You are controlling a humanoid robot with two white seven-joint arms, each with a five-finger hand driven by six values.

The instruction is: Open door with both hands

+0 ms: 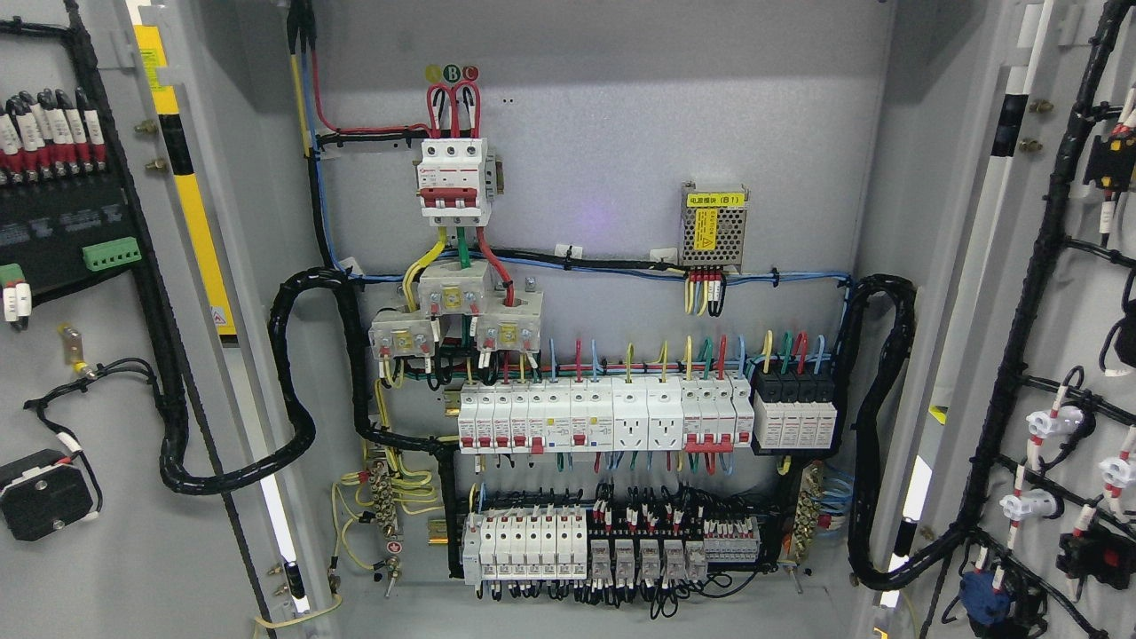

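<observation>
Both grey steel cabinet doors, left door (pixel 106 355) and right door (pixel 1047 355), stood swung fully outward, exposing the far grey back panel (pixel 603 160) with its white breaker rows (pixel 603 417); the opening step appeared complete. Black corrugated cable looms (pixel 293 390) hung slack, presumably allowing door swing. Neither hand was visible, so finger state could not be told.

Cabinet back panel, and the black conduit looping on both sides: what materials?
Back panel: looks like sheet metal painted matte light grey, flat and even. Black conduit: apparently ribbed flexible plastic with a slight sheen, bending in smooth loops.
</observation>
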